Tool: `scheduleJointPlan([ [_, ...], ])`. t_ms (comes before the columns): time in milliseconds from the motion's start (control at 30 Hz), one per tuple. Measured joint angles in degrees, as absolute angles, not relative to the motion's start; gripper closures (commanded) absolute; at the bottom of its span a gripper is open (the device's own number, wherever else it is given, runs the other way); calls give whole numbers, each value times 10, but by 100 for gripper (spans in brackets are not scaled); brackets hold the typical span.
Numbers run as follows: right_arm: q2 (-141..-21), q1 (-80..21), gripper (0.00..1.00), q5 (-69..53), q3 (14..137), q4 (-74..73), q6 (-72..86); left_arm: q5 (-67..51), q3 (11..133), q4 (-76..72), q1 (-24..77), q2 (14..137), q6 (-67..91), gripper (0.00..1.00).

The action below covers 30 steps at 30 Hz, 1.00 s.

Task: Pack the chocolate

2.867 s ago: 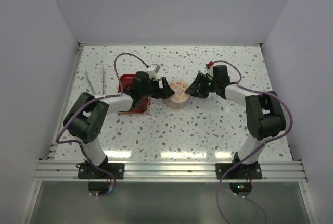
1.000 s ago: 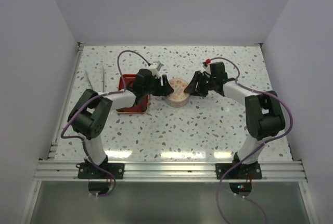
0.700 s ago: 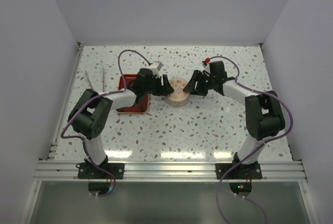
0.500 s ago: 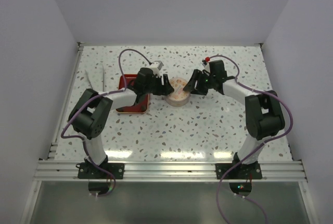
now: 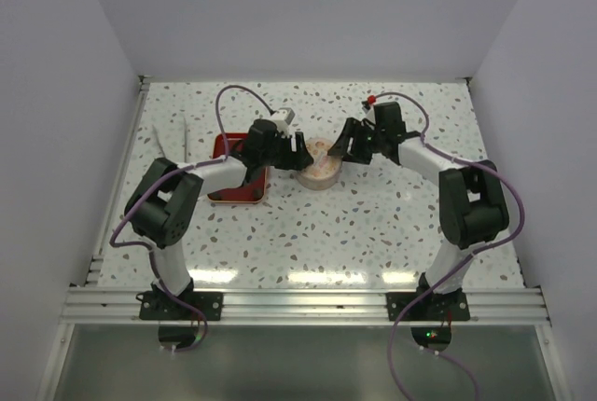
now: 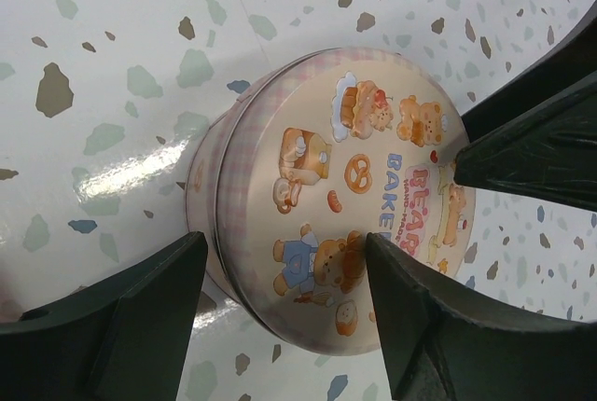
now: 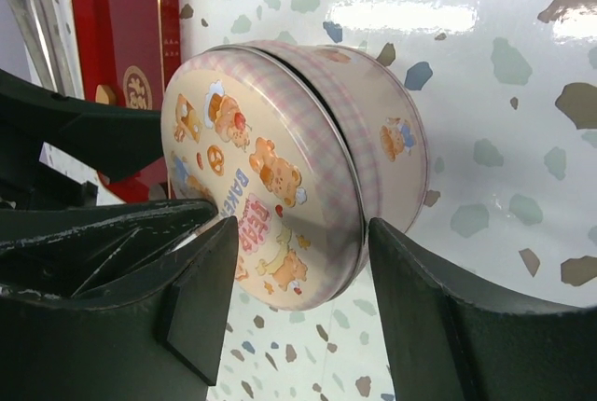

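As both arms have edged forward, the left gripper and right gripper, each spread, straddle the lidded tin; no chocolate shows, so packing waits.

Tin at frame centre is flanked by left pincer and right pincer, so side access is blocked. Red tray sits just left. Lower half of table is open.

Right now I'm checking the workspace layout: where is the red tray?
In the top view the red tray lies left of centre on the table, under the left arm, just left of the round tin.
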<state>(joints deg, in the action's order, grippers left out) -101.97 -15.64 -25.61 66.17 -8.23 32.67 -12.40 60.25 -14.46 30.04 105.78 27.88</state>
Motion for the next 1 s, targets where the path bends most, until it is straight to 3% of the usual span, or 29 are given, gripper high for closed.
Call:
scheduleJointPlan([
  [1000, -1063, -157, 38, -189, 718, -118, 288, -135, 627, -143, 287, 1077, 279, 25],
])
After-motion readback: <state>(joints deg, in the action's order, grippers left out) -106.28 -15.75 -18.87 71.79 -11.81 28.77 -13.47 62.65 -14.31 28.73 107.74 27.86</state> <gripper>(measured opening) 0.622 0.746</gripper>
